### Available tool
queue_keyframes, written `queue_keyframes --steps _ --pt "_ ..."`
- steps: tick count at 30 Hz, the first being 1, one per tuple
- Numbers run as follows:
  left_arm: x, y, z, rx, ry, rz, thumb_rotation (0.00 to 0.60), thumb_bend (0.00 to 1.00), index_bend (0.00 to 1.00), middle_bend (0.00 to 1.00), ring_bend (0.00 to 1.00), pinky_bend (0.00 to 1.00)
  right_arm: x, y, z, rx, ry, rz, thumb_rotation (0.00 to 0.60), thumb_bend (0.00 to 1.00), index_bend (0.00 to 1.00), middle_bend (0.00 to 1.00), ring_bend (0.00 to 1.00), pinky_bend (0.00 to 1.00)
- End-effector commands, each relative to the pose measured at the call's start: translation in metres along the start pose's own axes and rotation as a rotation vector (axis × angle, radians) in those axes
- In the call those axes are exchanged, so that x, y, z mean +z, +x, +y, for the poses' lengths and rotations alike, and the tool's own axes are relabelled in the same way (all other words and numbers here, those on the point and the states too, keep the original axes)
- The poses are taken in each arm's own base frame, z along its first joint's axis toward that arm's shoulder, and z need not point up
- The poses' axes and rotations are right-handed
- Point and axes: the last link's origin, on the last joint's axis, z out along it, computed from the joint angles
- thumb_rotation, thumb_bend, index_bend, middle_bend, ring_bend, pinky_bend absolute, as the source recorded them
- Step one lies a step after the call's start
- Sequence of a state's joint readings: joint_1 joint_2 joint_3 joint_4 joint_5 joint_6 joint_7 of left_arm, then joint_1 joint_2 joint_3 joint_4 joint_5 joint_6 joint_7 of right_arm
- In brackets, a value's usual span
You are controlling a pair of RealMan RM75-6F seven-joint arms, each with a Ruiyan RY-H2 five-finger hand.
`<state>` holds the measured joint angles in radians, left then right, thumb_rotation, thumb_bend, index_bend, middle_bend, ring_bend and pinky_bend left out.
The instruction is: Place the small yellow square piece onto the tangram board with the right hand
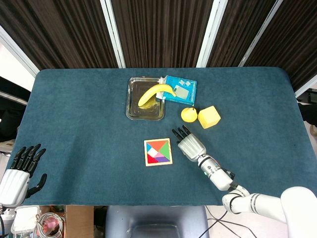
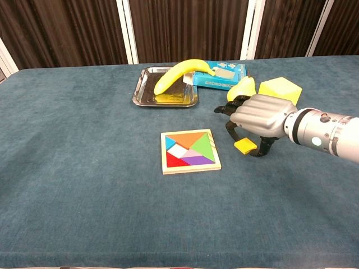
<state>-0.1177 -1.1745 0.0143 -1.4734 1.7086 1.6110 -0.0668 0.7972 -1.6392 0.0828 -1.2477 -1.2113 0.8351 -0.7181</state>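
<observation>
The small yellow square piece (image 2: 245, 146) is pinched beneath the right hand (image 2: 259, 115), held between thumb and a curled finger just above the table (image 2: 84, 185); the tangram board (image 2: 190, 151) lies flat just to that hand's left, apart from it, one slot showing white; the left hand (image 1: 20, 174) is seen far off, fingers spread, holding nothing.
</observation>
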Motion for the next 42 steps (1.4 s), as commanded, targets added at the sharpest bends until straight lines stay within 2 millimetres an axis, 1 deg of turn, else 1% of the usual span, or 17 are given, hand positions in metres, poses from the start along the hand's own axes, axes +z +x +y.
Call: queue_keyframes --steps 1,6,7,12,15,18,23,26,31,42 --pt "0.0 0.0 0.0 0.0 0.0 0.001 0.6 0.44 0.0 0.0 0.0 0.05 -0.001 0.004 -0.001 0.013 -0.001 0.023 0.6 0.41 0.62 0.01 0.0 0.0" --pt "-0.005 -0.001 -0.002 0.0 0.003 0.002 0.6 0.44 0.0 0.0 0.0 0.05 -0.006 0.015 -0.001 0.035 0.007 0.07 0.6 0.41 0.64 0.03 0.0 0.0" --pt "-0.001 0.001 -0.001 -0.002 0.0 0.008 0.6 0.44 0.0 0.0 0.0 0.05 -0.007 0.017 -0.002 0.04 0.011 0.082 0.6 0.41 0.64 0.03 0.0 0.0" --pt "-0.001 0.002 0.0 -0.001 0.003 0.01 0.6 0.44 0.0 0.0 0.0 0.05 -0.008 0.037 -0.012 0.059 0.044 0.153 0.6 0.41 0.64 0.03 0.0 0.0" --pt "-0.001 0.002 0.0 0.001 0.004 0.007 0.6 0.44 0.0 0.0 0.0 0.05 -0.001 0.049 -0.025 0.058 0.07 0.179 0.6 0.41 0.64 0.04 0.0 0.0" --pt "-0.002 0.002 0.001 0.002 0.003 0.008 0.6 0.44 0.0 0.0 0.0 0.05 0.01 0.059 -0.041 0.053 0.09 0.189 0.6 0.41 0.64 0.04 0.0 0.0" --pt "-0.002 0.002 -0.001 -0.002 0.004 0.005 0.6 0.44 0.0 0.0 0.0 0.05 0.029 0.069 -0.069 0.045 0.115 0.185 0.6 0.41 0.63 0.04 0.0 0.0" --pt "-0.002 0.003 -0.002 -0.003 0.002 0.006 0.6 0.44 0.0 0.0 0.0 0.05 0.037 0.072 -0.082 0.028 0.123 0.186 0.6 0.41 0.63 0.04 0.0 0.0" --pt "-0.005 0.006 -0.003 -0.009 0.0 0.012 0.6 0.44 0.0 0.0 0.0 0.05 0.043 0.073 -0.092 0.012 0.117 0.178 0.6 0.41 0.63 0.04 0.0 0.0" --pt "-0.006 0.004 -0.002 -0.011 -0.004 0.016 0.6 0.44 0.0 0.0 0.0 0.05 0.047 0.066 -0.088 -0.018 0.094 0.15 0.6 0.41 0.62 0.04 0.0 0.0"
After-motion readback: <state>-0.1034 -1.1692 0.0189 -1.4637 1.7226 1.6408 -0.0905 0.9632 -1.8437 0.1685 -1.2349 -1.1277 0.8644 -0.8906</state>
